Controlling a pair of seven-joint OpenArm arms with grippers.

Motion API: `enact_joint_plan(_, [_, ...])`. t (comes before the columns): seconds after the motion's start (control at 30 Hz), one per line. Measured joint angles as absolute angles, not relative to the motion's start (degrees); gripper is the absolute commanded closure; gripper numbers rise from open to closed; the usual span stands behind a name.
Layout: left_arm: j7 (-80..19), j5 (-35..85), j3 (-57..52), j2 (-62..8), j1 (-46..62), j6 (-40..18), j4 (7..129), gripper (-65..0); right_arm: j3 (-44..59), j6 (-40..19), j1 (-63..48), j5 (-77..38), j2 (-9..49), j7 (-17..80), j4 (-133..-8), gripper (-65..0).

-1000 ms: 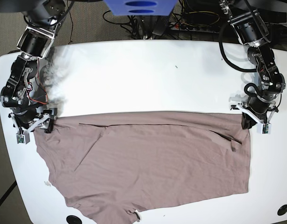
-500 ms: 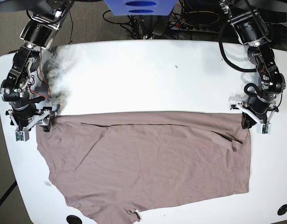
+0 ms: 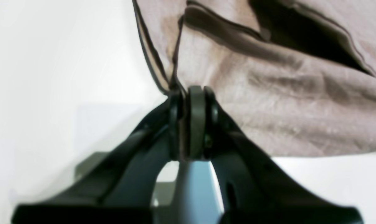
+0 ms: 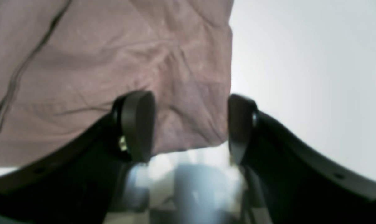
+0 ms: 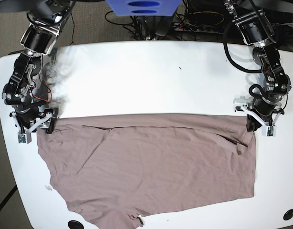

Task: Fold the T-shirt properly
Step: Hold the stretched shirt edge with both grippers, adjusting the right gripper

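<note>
T-shirt [image 5: 151,169] lies spread on the white desk [image 5: 146,76], far edge running straight between the two arms, near edge ragged and close to the desk's front lip.

Left gripper [image 3: 189,121] — jaws closed on the shirt's far corner; the wrist view shows a thin pinch of hem between the pads. Right gripper [image 4: 189,124] — jaws apart, straddling the opposite corner, cloth lying between the pads but not clamped.

Risks, as judged from here:
- Right jaws may close on a single layer or only the very edge, and the corner slips out when lifted.
- One corner held, the other free — any lift now would skew the cloth and drag wrinkles across the body.
- Left pinch is shallow; a hard pull could strip it.
</note>
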State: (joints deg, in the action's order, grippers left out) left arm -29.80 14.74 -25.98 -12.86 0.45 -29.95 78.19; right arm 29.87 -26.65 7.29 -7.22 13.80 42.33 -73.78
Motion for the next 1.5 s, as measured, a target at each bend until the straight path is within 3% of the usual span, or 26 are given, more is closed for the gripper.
enact_joint_plan(0.07, [-29.7, 14.6, -25.9, -12.8, 0.4, -30.0, 78.2, -3.0, 29.9, -26.8, 7.8, -7.2, 14.2, 42.2, -72.6, -26.8])
enact_joint_plan(0.13, [-29.5, 14.8, -26.0, -12.9, 0.4, -30.0, 78.1, -3.0, 29.9, -26.9, 8.3, -7.3, 14.2, 41.4, -71.5, -15.4])
enact_joint_plan(0.27, [-29.8, 14.7, -26.2, -12.8, 0.0, -30.0, 78.0, -2.8, 29.8, -26.9, 9.8, -8.0, 14.6, 38.2, -67.7, -4.9])
enact_joint_plan(0.73, [-29.7, 14.4, -26.3, -12.7, 0.0, -30.0, 78.2, -1.7, 27.9, -26.9, 4.4, -7.6, 14.1, 38.5, -74.4, -4.9])
enact_joint_plan(0.93, [-29.3, 14.3, -26.3, -12.7, 0.4, -30.0, 78.3, -1.2, 28.5, -26.9, 2.7, -7.3, 13.7, 38.9, -77.1, -1.9])
enact_joint_plan(1.5, [-29.3, 15.5, -26.5, -13.3, 2.2, -30.0, 78.7, -1.9, 28.8, -26.9, 2.3, -7.2, 13.6, 38.2, -76.7, -1.0])
